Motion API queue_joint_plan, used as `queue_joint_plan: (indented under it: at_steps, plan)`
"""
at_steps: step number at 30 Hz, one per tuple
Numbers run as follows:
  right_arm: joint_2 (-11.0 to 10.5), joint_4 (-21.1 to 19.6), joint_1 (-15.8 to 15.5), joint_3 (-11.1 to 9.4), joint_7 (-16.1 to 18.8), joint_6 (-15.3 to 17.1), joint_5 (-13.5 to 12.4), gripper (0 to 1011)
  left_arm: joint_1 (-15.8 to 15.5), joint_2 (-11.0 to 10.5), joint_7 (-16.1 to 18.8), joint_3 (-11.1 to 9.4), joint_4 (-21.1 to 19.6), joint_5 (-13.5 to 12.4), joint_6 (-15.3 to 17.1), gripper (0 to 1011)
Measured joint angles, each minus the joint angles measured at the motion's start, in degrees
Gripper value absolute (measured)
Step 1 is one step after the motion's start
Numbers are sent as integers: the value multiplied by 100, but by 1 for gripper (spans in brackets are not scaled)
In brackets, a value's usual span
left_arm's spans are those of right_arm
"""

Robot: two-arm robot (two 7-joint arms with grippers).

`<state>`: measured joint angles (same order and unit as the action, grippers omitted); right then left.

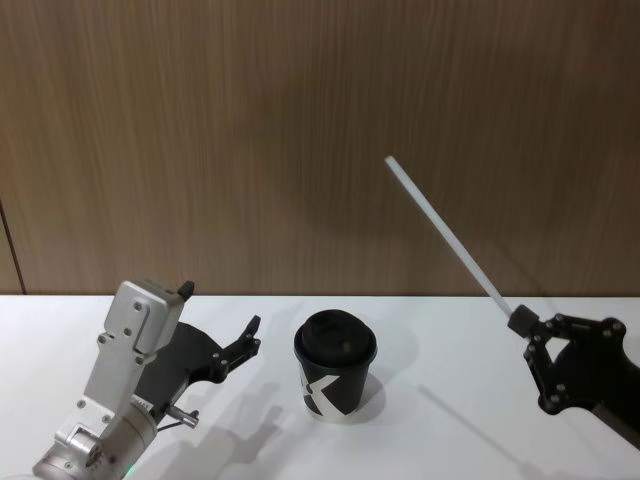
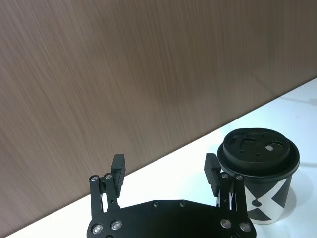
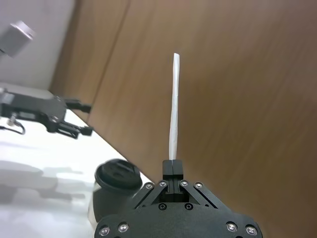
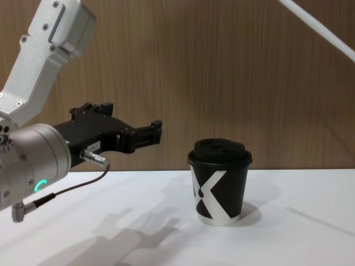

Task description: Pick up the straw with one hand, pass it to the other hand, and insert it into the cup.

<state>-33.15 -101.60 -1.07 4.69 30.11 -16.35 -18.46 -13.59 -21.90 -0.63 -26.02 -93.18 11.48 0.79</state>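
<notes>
The right gripper [image 1: 520, 320] [image 3: 172, 166], a black linkage jaw, hung over the right side of the white tabletop [image 1: 450, 340] [image 4: 299, 233]. Its fingers were pinched together on the lower end of the thin, straight, white-translucent plastic straw [image 1: 446, 232] [image 3: 173, 109] [image 4: 319, 27]. The straw was in the air, well apart from the cup. It rose at a slant from the fingertips, its free end leaning up and toward the robot's left against the brown wood-grain wall panel [image 1: 250, 130]. In the chest view it crossed the upper right corner, above and to the right of the cup.

The small black paper cup [image 1: 335, 375] [image 2: 260, 163] [image 3: 116, 183] [image 4: 220, 180] carried a bold white X, a black domed lid and a white bottom rim. It stood upright on the tabletop near the far edge, about midway between the two arms.

The left gripper [image 1: 220, 308] [image 2: 165, 163] [image 3: 88, 118], long and black on a thick silver-grey cylindrical wrist, hovered above the left part of the tabletop, close to the far edge. Its two fingers were spread wide apart and level, pointing toward the wall. The nearer fingertip sat just beside the cup's lid with a gap between them. A green ring light [image 4: 39, 185] glowed on that wrist, and a thin cable [image 4: 72, 188] looped under it.
</notes>
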Motion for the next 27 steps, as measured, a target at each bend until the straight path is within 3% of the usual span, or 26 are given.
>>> queue_joint_plan:
  at_steps: [12,27]
  plan:
    - [-116,152,578,340,880,-446,-508,0,0,0,0,0,0,0,0,1002]
    - [-4,383,1319,898,1851,-801,-1121,0,0,0,0,0,0,0,0,1003]
